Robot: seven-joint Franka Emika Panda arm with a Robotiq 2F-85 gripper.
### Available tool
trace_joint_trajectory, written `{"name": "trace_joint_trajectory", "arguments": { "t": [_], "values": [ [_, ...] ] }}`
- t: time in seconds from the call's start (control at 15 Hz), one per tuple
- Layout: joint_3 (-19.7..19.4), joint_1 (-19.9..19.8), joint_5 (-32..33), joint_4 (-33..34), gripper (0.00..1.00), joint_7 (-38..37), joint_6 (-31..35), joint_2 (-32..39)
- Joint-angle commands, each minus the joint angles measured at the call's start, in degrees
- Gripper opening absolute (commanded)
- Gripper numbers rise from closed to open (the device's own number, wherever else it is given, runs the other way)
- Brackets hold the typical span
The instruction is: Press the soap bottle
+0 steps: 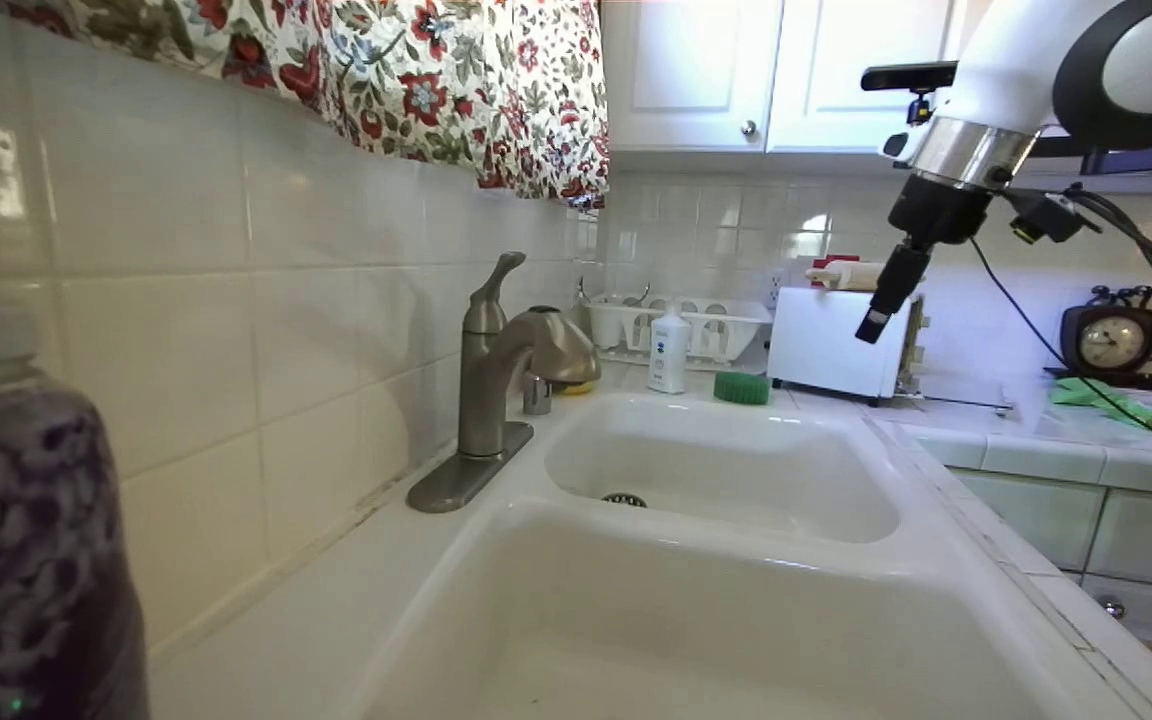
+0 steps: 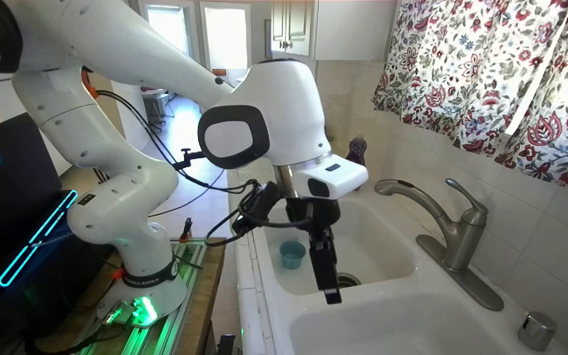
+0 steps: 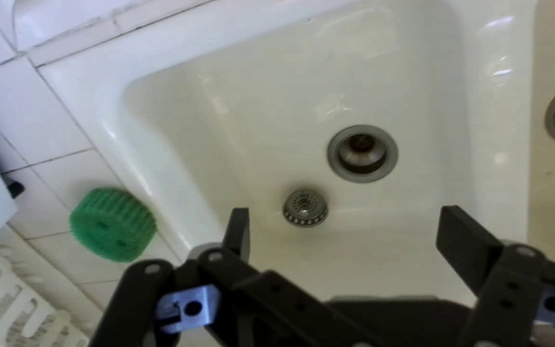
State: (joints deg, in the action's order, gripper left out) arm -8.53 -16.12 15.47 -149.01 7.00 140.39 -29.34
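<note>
A white bottle with a blue label (image 1: 669, 350), likely the soap bottle, stands upright on the counter behind the sink in an exterior view. It is out of view in the wrist view. A dark purple patterned bottle (image 1: 26, 560) stands close to that camera; it also shows behind the arm in an exterior view (image 2: 357, 150). My gripper (image 3: 342, 217) is open with nothing between its fingers, pointing down above a sink bowl. In both exterior views, the gripper (image 1: 872, 328) (image 2: 333, 296) hangs in the air, touching nothing; its fingers overlap there.
A metal faucet (image 1: 486, 370) rises beside the double sink (image 1: 726, 550). A green brush (image 3: 112, 225), a white dish rack (image 1: 726, 325) and a white box-like appliance (image 1: 836, 340) stand on the counter. A loose strainer (image 3: 305, 207) and a blue cup (image 2: 293, 255) lie in separate bowls.
</note>
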Motion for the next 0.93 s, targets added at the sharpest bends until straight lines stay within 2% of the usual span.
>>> {"name": "trace_joint_trajectory", "arguments": {
  "t": [0.0,0.13,0.47,0.87],
  "values": [
    [-1.62,-1.59,0.40,9.24,1.00,-2.85,4.97,10.36],
    [-1.92,-1.40,-0.87,14.66,1.00,-4.84,5.56,15.12],
    [-0.87,-1.35,1.16,29.96,1.00,-16.15,4.36,27.31],
    [-4.04,0.39,0.86,48.00,1.00,-24.00,2.29,39.96]
  ]
}}
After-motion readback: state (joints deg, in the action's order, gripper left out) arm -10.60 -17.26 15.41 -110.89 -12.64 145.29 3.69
